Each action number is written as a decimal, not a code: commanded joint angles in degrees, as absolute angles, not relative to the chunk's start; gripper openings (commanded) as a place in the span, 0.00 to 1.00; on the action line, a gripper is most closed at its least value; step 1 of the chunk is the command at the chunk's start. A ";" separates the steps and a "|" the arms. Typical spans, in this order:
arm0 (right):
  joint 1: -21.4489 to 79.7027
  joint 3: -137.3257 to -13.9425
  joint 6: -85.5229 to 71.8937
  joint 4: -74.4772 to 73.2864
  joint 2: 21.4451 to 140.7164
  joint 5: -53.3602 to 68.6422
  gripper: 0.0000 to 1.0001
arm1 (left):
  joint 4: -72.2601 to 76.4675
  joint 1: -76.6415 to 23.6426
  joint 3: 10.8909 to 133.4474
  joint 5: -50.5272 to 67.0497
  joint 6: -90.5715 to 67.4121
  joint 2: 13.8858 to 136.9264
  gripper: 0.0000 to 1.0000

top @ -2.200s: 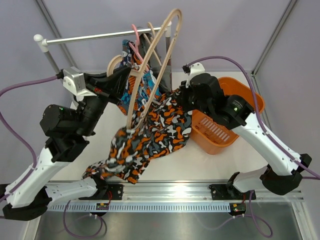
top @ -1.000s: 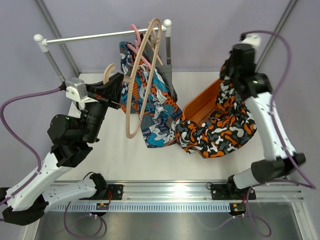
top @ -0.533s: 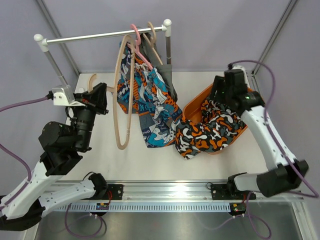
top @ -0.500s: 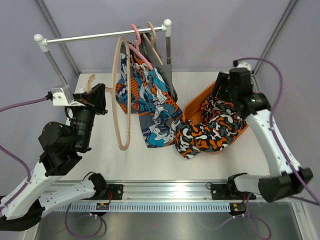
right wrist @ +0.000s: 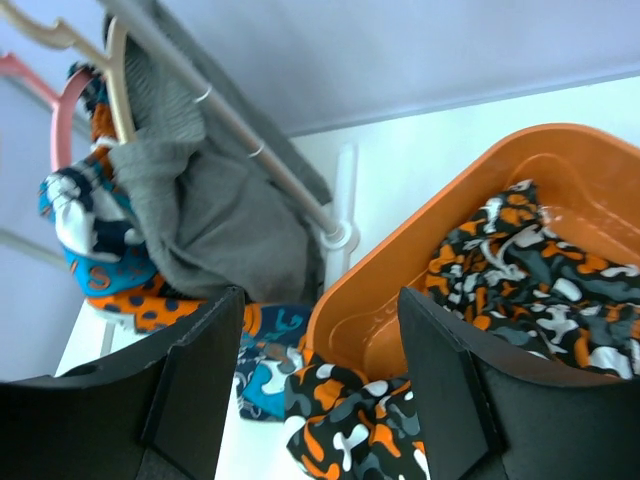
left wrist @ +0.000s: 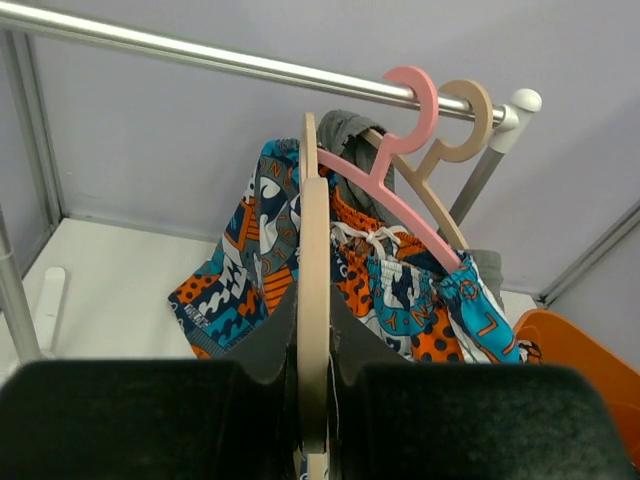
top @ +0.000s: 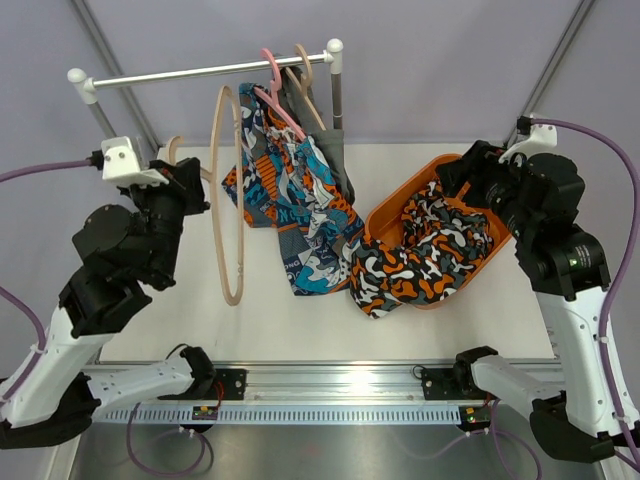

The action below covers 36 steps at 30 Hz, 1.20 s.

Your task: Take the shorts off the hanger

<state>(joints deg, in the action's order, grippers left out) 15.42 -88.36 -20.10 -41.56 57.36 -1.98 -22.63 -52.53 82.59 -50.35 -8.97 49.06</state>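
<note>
- One pair down, two to go, going by how things lay.
- The camouflage shorts [top: 420, 255] were off their hanger and lay in the orange basket [right wrist: 400, 290], though a good chunk spilled over the near rim onto the table [top: 300, 320].
- The left gripper [left wrist: 313, 340] had its fingers clamped on a bare wooden hanger [left wrist: 312, 200], held upright to the left of the other clothes with nothing on it. My guess is that it was the camo pair's hanger, and it needed putting somewhere.
- The right gripper [right wrist: 320, 300] hung above the basket with its fingers spread wide and nothing between them.
- The blue-orange patterned shorts [top: 295, 190] still hung from the pink hanger [left wrist: 395, 190] on the rail [top: 200, 72].
- The plain dark grey shorts [right wrist: 210, 220] hung right behind them on a tan hanger [right wrist: 118, 75], at the rail's right end.
- So I'd call it roughly a third done. The patterned pair looked like the obvious next grab, since it sat in front.
</note>
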 commanded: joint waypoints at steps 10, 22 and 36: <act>15.47 -85.70 -19.25 -40.34 53.79 10.72 0.69 | -48.49 -28.84 119.30 -26.75 -15.91 78.79 0.00; 15.38 -84.56 -16.44 -40.08 53.79 12.04 0.68 | -47.29 -12.31 129.46 -14.33 -17.75 90.17 0.00; 15.38 -81.91 -16.88 -37.88 54.31 13.10 0.65 | -44.37 -4.84 125.58 -10.92 -18.54 92.01 0.00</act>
<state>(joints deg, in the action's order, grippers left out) 15.42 -81.49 -17.58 -40.32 54.50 11.73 -47.40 -6.44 123.98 -14.90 -17.63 91.33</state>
